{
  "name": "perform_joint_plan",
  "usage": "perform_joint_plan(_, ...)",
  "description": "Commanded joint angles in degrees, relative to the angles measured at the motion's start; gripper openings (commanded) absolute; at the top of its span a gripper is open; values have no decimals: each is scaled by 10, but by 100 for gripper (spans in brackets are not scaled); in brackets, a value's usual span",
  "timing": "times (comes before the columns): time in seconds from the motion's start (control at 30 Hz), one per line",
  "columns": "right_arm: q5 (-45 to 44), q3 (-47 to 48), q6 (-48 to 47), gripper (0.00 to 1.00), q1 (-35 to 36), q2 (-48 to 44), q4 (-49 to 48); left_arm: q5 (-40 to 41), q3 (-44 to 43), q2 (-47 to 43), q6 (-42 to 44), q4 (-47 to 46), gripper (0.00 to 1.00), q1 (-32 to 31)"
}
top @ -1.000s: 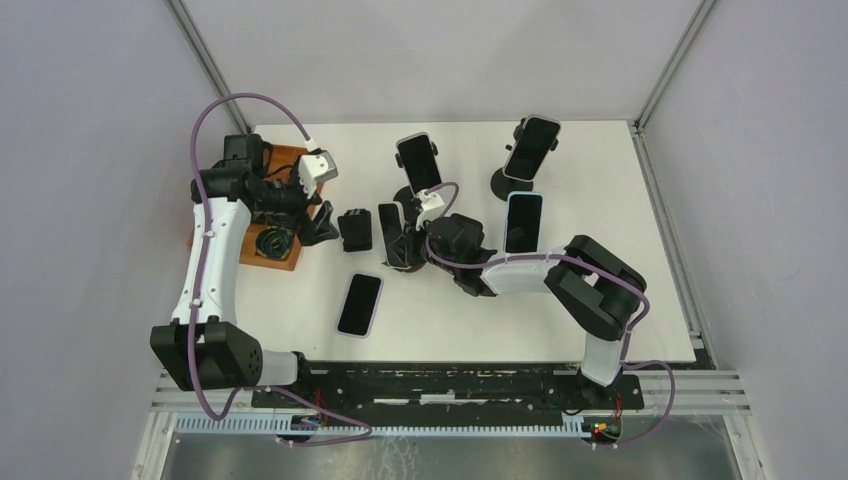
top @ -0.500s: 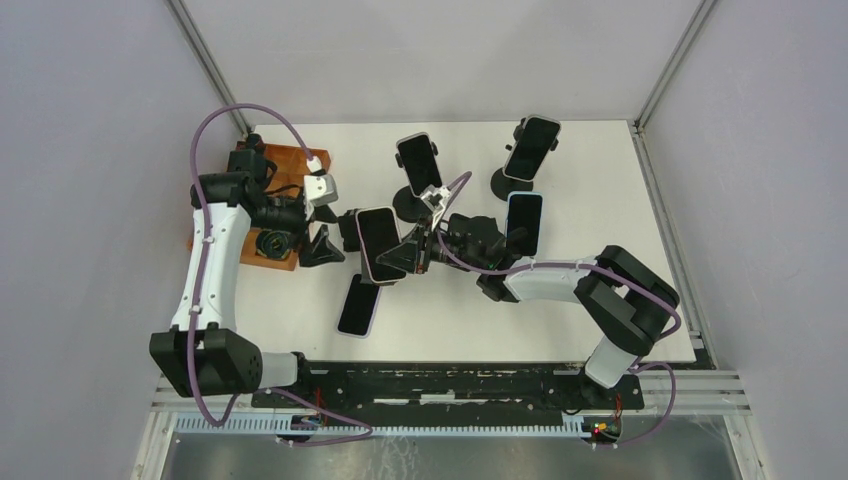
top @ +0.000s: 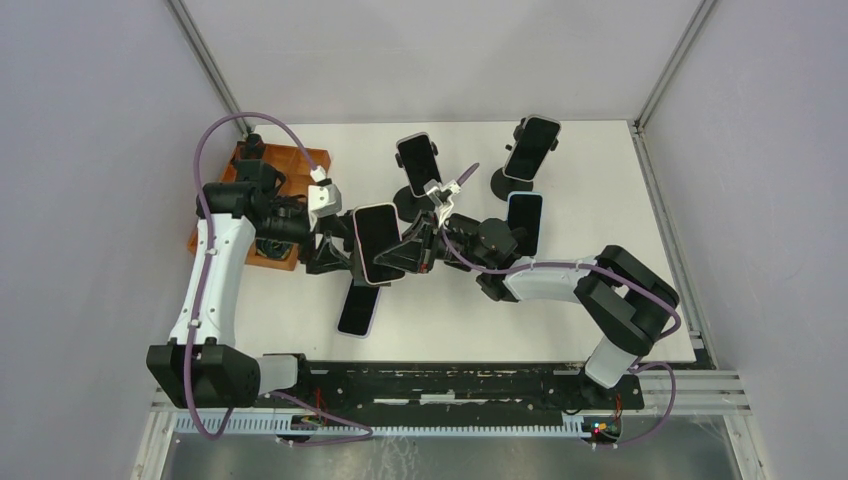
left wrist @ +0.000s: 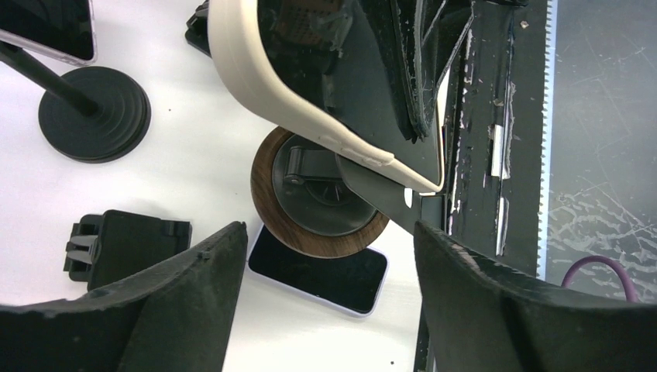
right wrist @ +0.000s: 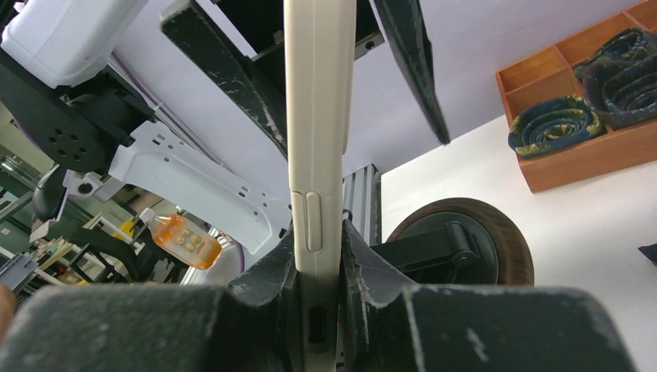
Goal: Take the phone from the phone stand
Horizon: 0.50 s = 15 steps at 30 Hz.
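Top external, phone: the phone (top: pixel 377 243) is held up, screen toward the camera, over the left half of the surface (top: pixel 600 200). It sits between the two arms, just beyond a spare phone (top: pixel 358 305) lying flat toward the near edge.
Top external, pincers: the right pincer (top: pixel 395 257) meets the phone's right edge and the left pincer (top: pixel 328 252) sits just beside its left edge. Neither grip can be read from here.
Left wrist, stand: this view shows the stand (left wrist: pixel 318 203) plainly, a wood-rimmed round base with a hinged arm running up under the cream-cased phone. I cannot tell whether the base rests on the surface or hangs.
Left wrist, left pincer: it is released, with its fingers (left wrist: pixel 155 310) spread wide to either side of the base and touching nothing.
Left wrist, advice: the step looks like pinning the stand. Close on the base or arm, not the case, and be firm before any pull.
Right wrist, grip: the right pincer is clenched on the phone, pads on its front and back, just below the side buttons.
Right wrist, advice: draw the phone off along its own length without twisting, and keep the pads off the buttons.
Right wrist, extra: this view alone shows the phone edge-on, with the left fingers standing apart from both faces. It also shows the wooden tray (right wrist: pixel 589 147) by the surface's left edge.
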State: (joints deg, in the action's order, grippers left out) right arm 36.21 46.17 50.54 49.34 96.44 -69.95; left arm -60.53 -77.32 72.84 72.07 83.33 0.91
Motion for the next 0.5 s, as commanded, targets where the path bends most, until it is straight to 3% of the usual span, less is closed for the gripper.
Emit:
perform_joint_plan(0.0,-9,40,-1,0,1,-14,-101,-35,8,-4,7,6,70,-3)
perform_joint_plan(0.2,-19,58,-38,0,9,-13,-60,-42,9,0,1,6,53,-31)
perform_joint_plan(0.37,-23,64,-54,0,12,-9,-43,-35,9,-2,4,6,49,-37)
perform_joint_plan(0.47,-19,59,-45,0,12,-9,-58,-24,8,0,13,6,33,-37)
